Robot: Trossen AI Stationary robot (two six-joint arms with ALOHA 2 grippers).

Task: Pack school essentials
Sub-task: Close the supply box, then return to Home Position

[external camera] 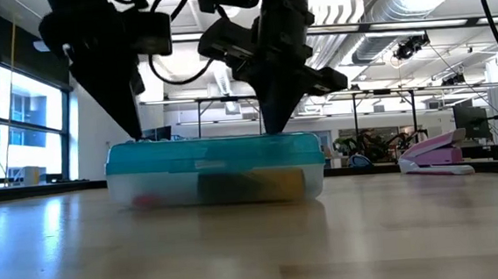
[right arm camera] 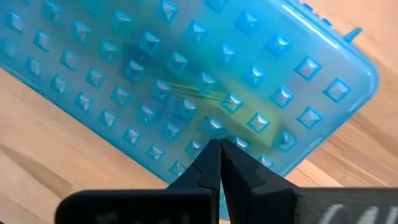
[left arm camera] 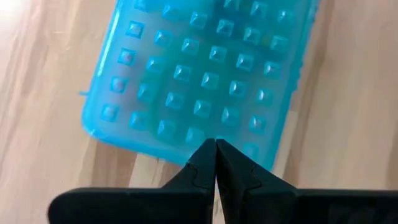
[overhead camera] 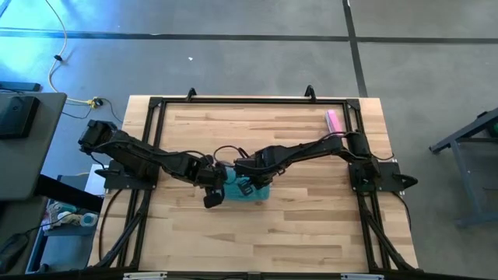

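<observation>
A clear plastic box with a studded teal lid lies flat on the table, lid closed. Through its clear wall I make out a yellow piece, a dark piece and a small red piece. A yellow-green shape shows faintly through the lid. My left gripper is shut, its tips on the lid's left end. My right gripper is shut too, over the lid's right part. My left gripper rests its shut fingertips on the top of the teal lid near its left end, slanting down from above. The box stays flat on the table. My right gripper sets its shut fingertips on the lid's top near one long edge, pointing down from above.
A pink bar lies near the table's far right corner, seen in the low view as a pink stapler-like thing. A black frame runs along the table's edges. Bare wood lies on the near side of the box.
</observation>
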